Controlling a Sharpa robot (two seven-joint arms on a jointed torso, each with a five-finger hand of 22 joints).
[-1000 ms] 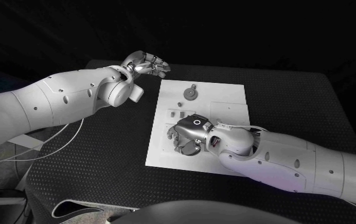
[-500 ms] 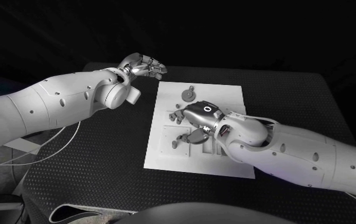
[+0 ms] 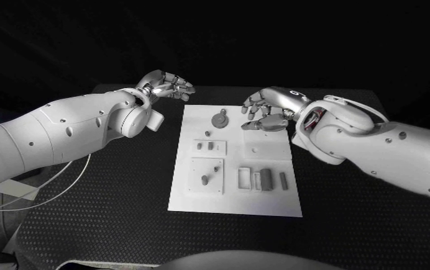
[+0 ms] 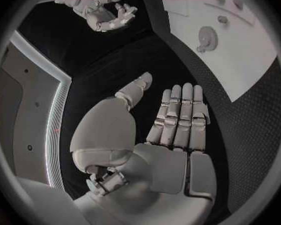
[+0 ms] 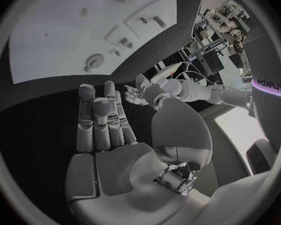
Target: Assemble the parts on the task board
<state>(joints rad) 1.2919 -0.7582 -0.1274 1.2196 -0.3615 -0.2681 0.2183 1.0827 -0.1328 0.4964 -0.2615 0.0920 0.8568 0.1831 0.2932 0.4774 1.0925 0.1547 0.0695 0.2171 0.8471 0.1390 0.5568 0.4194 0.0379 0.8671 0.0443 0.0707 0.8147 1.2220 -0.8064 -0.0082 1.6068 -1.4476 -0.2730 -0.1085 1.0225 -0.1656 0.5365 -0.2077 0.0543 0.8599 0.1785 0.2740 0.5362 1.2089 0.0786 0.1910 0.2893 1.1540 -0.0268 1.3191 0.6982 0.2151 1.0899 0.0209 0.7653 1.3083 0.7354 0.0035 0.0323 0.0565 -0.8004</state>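
Lifted off the task board [image 3: 235, 203], the right hand [image 3: 269, 108] now hovers above its far right corner, fingers apart, holding nothing. Left hand [image 3: 166, 85] stays empty, fingers spread. Parts [image 3: 260, 179] lie on the board, mid-bench [image 3: 107, 208].

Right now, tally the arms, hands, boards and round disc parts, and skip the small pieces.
Arms: 2, left arm and right arm
Hands: 2, left hand and right hand
Board: 1
Disc: 1
Total: 6
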